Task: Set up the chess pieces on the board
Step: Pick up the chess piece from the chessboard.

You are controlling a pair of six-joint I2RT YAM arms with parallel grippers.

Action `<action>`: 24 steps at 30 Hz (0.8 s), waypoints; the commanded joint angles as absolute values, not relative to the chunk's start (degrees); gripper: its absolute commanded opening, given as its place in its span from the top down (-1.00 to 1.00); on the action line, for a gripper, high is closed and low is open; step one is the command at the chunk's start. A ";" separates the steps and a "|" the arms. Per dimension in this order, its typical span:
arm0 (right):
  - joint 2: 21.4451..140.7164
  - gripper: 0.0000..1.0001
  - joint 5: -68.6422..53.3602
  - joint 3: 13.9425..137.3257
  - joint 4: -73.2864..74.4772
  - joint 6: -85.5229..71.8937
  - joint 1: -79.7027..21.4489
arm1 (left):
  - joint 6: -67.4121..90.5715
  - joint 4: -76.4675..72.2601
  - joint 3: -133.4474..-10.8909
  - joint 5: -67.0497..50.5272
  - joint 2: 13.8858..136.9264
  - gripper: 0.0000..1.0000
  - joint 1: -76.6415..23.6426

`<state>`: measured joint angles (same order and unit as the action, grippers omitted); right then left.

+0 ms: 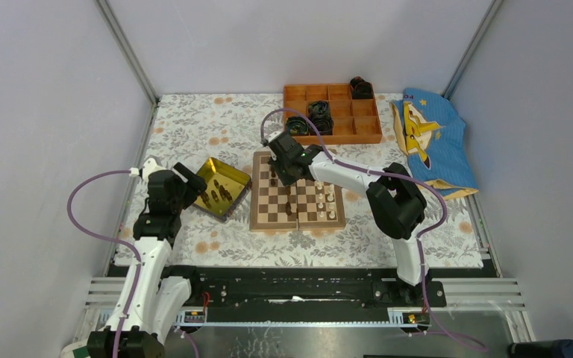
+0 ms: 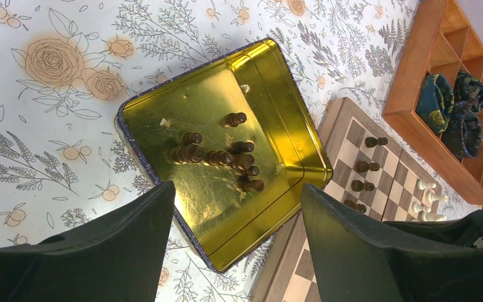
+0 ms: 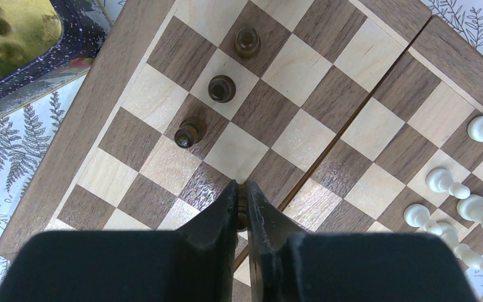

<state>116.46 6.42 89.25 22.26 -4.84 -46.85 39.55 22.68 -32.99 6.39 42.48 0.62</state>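
The board (image 1: 258,203) lies mid-table. My right gripper (image 3: 241,186) hovers low over its left half near the centre seam, shut on a small dark brown chess piece (image 3: 241,212) that is mostly hidden between the fingers. Three dark pieces (image 3: 221,88) stand in a diagonal line ahead of it, and several cream pieces (image 3: 445,182) stand on the right half. My left gripper (image 2: 236,190) is open and empty above the near corner of the gold tray (image 2: 182,107). Several dark pieces (image 2: 226,157) lie in that tray.
An orange compartmented box (image 1: 332,139) with black coiled rolls (image 1: 319,115) sits behind the board. A blue cloth with a yellow character (image 1: 429,142) lies at the right. The gold tray (image 1: 221,168) touches the board's left edge. A floral cloth covers the table.
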 commanded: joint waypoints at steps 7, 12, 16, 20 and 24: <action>116.37 0.75 6.44 92.23 22.80 -4.56 -46.41 | 39.81 19.79 -32.34 5.47 42.06 -0.61 0.26; 116.26 0.77 6.24 92.85 23.16 -4.37 -46.41 | 39.83 19.79 -32.32 5.54 41.95 -0.61 0.25; 116.04 0.77 6.16 93.07 23.37 -4.23 -46.37 | 39.82 19.88 -32.34 5.62 41.92 -0.61 0.26; 115.76 0.77 6.24 92.95 23.38 -4.04 -46.35 | 39.90 19.83 -32.34 5.62 41.84 -0.61 0.26; 115.59 0.48 7.29 92.97 23.83 -4.02 -46.38 | 39.82 19.93 -32.26 5.54 41.88 -0.61 0.19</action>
